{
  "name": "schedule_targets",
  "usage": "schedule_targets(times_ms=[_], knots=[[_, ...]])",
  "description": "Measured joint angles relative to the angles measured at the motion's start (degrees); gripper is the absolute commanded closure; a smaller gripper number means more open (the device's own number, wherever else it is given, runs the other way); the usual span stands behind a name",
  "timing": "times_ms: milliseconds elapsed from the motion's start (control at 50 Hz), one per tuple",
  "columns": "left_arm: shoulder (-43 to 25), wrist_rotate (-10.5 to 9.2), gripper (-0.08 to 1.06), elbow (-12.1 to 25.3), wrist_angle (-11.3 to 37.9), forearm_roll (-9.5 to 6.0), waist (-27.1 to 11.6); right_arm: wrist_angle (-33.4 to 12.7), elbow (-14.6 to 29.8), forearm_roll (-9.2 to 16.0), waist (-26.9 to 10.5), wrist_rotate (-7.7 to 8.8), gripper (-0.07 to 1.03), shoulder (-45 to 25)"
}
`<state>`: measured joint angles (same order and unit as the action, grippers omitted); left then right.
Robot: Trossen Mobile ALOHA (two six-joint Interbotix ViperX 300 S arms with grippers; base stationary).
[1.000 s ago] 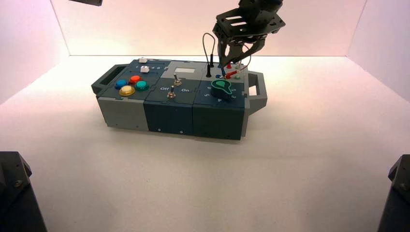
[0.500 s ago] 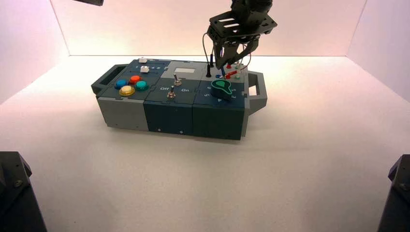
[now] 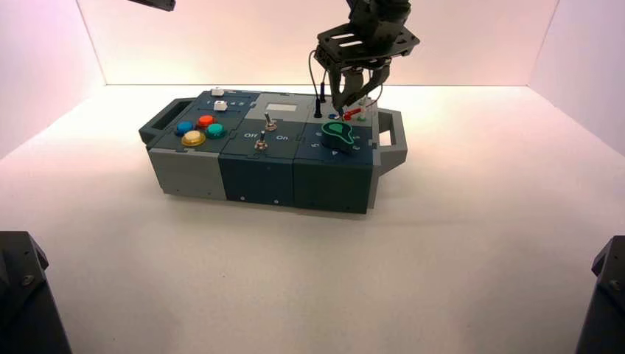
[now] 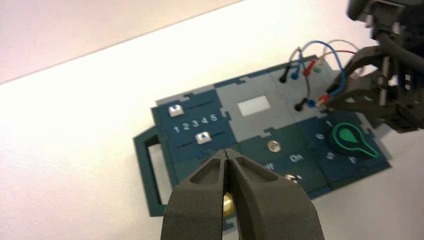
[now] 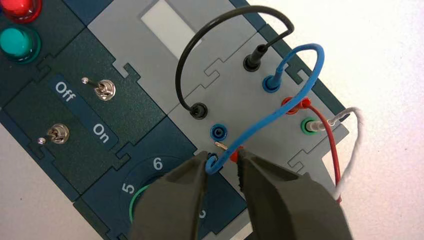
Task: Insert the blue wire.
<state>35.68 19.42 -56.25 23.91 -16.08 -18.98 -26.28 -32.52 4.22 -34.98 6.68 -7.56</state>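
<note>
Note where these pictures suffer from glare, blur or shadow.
High view: the back wall and the surface behind the box glow pale, nearly washed out; a soft shadow lies below its front. Left wrist view: bright glare bleaches the surface. Right wrist view: the jaws look soft, while the blue wire and black wire look crisper.

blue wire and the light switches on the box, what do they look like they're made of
The blue wire: probably soft rubber or plastic, matte, since it bends in a smooth loop. The switches: apparently polished metal, judging by their silvery glints.
</note>
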Motion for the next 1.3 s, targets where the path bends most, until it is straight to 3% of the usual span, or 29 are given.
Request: schedule_targets(times_ms=[60, 220, 560, 740, 1000, 1300], knots=[[0.0, 0.00, 1.01, 0.6, 1.4, -1.49, 0.1, 0.0, 0.1, -0.1, 0.0, 0.00, 0.86, 0.0], [-0.3, 0.00, 1.01, 1.1, 2.8, -4.83, 0.0, -0.5, 0.3, -0.1, 0.0, 0.00, 0.98, 0.0], [-0.5, 0.35, 1.01, 1.1, 4.6, -9.58, -0.1, -1.4, 0.4, 0.2, 0.0, -0.44, 0.99, 0.4], [-0.5, 1.41, 1.01, 1.1, 4.6, -9.84, -0.1, -0.2, 0.4, 0.4, 0.0, -0.70, 0.99, 1.6], [-0.5, 1.41, 1.01, 1.2, 4.8, -9.93, -0.2, 4.2, -0.4, 2.1, 0.0, -1.05, 0.99, 1.6], [-0.6, 1.49, 1.01, 1.2, 6.2, -9.84, -0.2, 8.2, -1.6, 2.2, 0.0, -1.23, 0.99, 1.7]])
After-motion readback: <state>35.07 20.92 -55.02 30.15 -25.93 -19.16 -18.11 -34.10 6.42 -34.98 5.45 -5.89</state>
